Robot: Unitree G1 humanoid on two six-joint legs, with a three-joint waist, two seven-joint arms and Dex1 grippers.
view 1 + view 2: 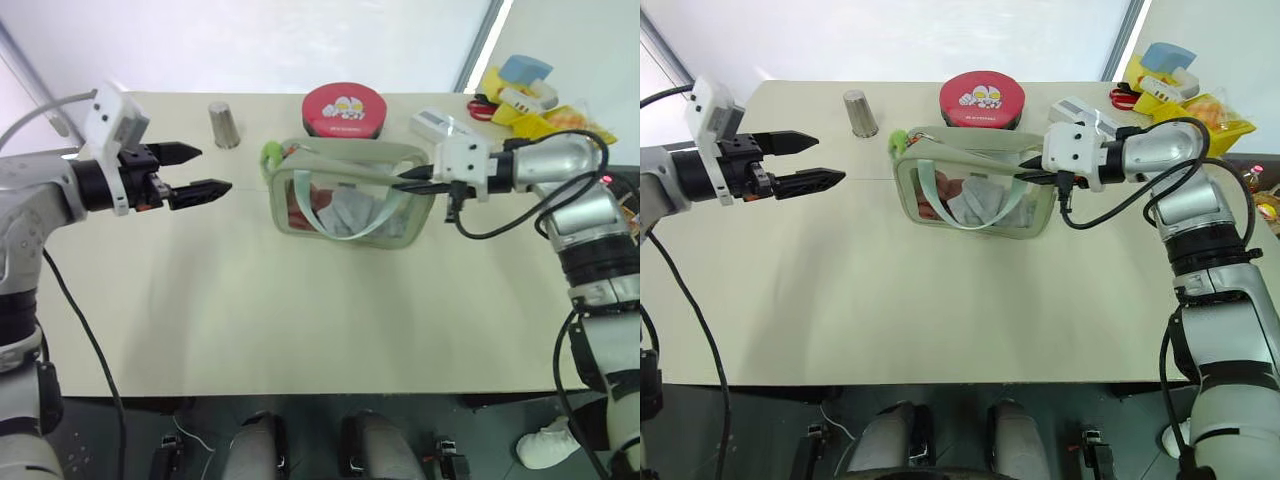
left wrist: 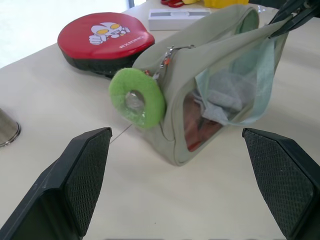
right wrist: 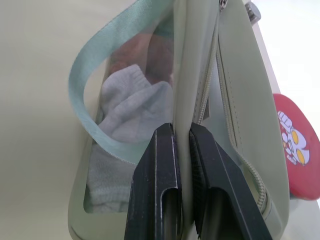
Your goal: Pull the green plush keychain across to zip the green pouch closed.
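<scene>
Beige table (image 1: 300,320): green pouch (image 1: 345,205) w/ white cloth, red items, partly hidden. Right gripper (image 3: 182,150) pinched on pouch rim; left gripper (image 1: 205,170) wide open, empty, near green plush keychain (image 2: 137,97).

I can make out only one bit of lettering: white capitals on the lid of the round red tin (image 2: 102,37), upper left of the left wrist view, beside a cartoon figure. They look like "RXIONLY", though I cannot be sure of every letter.
</scene>
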